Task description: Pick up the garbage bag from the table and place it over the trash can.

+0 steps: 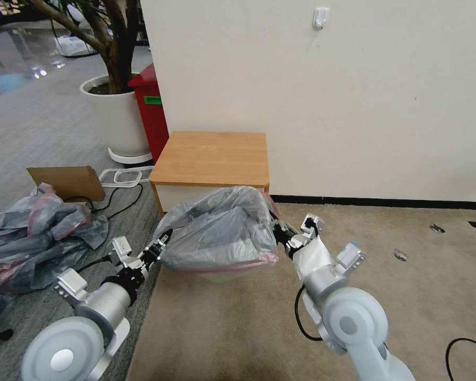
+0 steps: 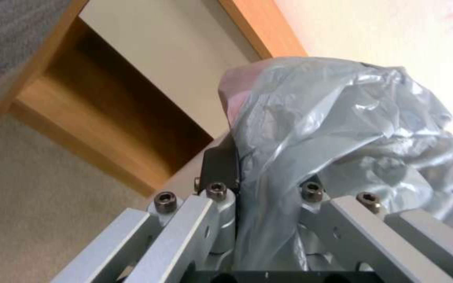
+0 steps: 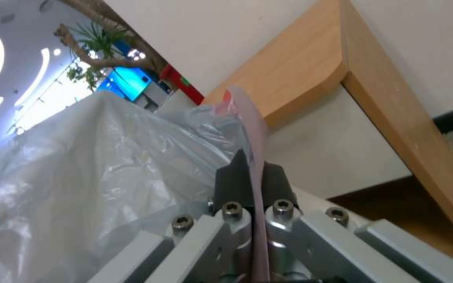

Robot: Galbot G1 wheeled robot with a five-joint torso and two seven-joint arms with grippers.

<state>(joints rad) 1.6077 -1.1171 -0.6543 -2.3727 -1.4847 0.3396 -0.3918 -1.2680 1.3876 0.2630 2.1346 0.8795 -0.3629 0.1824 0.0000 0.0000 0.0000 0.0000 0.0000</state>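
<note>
Garbage bag (image 1: 219,230) hiding trash can

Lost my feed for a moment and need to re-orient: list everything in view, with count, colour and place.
garbage bag: one, grey with pink rim, stretched between both pincers before the table
trash can: one, beige, a sliver under the bag
table: one, light-brown, against the wall
plastic sheeting heap: one, grey-pink, floor at left
cardboard: one, brown, behind the heap
red bin: one, beside the table
planter: one, white, holding a tree
left pincer: shut on the bag's left edge
right pincer: shut on the bag's pink rim
</note>
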